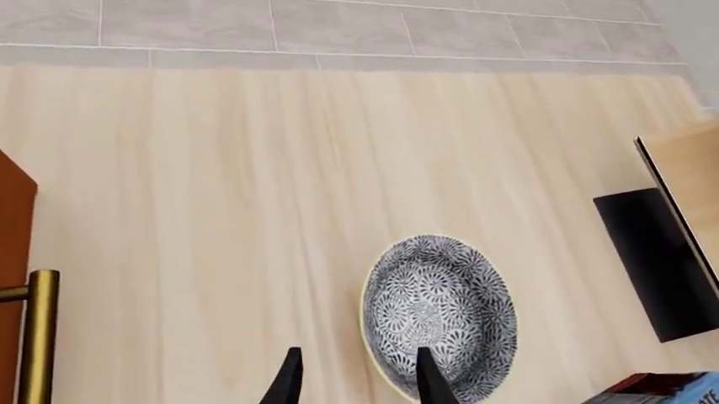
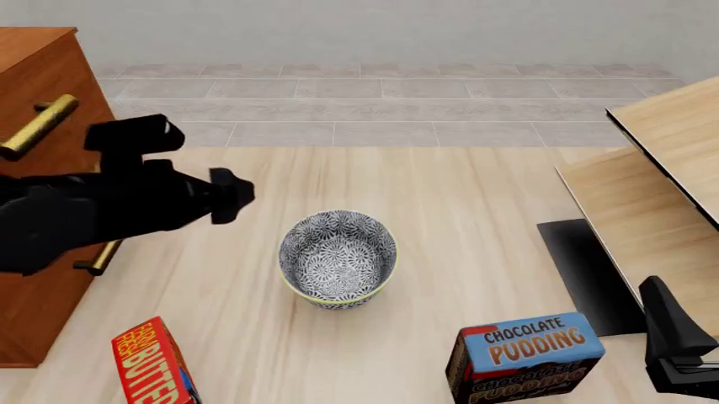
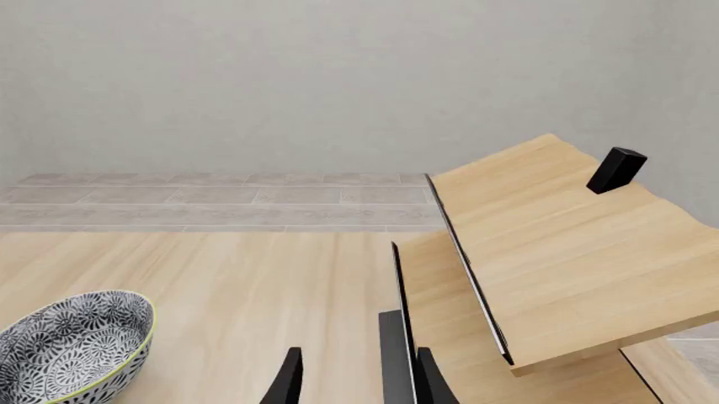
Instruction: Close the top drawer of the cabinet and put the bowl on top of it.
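Left gripper (image 1: 355, 380) is released, fingers straddling the near rim of the bowl (image 1: 440, 314) on the floor; drop straight, clamp the rim squarely, lift level toward the cabinet (image 2: 34, 168) to its left.

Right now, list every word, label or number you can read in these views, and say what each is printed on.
"CHOCOLATE PUDDING": on the blue top panel of the dark brown cardboard pudding box, front view. More lettering on its lower brown face is too distorted to read.
"BUTT...": large white letters on the red-orange cardboard box, cut off by the frame edge; the small words above are too blurred to read.
No other text anywhere.
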Robot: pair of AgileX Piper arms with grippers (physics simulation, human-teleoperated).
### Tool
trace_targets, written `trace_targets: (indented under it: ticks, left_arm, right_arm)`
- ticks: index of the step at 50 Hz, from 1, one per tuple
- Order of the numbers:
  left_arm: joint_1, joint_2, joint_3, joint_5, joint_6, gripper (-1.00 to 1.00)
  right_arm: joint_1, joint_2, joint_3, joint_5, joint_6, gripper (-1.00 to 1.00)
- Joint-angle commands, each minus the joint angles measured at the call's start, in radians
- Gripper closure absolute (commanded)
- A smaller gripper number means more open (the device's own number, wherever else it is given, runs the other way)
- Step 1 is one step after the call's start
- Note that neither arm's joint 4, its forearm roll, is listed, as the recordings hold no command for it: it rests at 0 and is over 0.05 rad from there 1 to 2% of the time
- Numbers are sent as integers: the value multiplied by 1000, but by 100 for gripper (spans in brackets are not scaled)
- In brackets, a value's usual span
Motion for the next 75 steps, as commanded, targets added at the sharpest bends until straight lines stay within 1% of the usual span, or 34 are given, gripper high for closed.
trace_targets:
  ticks: [1,15,16,25,28,34,44,75]
  left_arm:
    - [11,59,10,-51,-15,-100]
    - [-6,111,22,-99,-28,-100]
    - [-10,133,21,-103,-46,-100]
    - [2,172,24,-137,-42,-100]
    - [2,191,20,-144,-57,-100]
    - [10,205,21,-158,-45,-100]
    - [-6,232,28,-179,-58,-100]
    - [-17,301,41,-241,-77,-100]
  right_arm:
    - [0,-2,2,-1,0,-100]
    - [0,-2,2,-1,0,-100]
    - [0,-2,2,-1,0,-100]
    - [0,-2,2,0,0,-100]
    - [0,-2,2,-1,0,-100]
    - [0,-2,2,0,0,-100]
    - [0,-2,2,-1,0,-100]
    - [0,-2,2,0,0,-100]
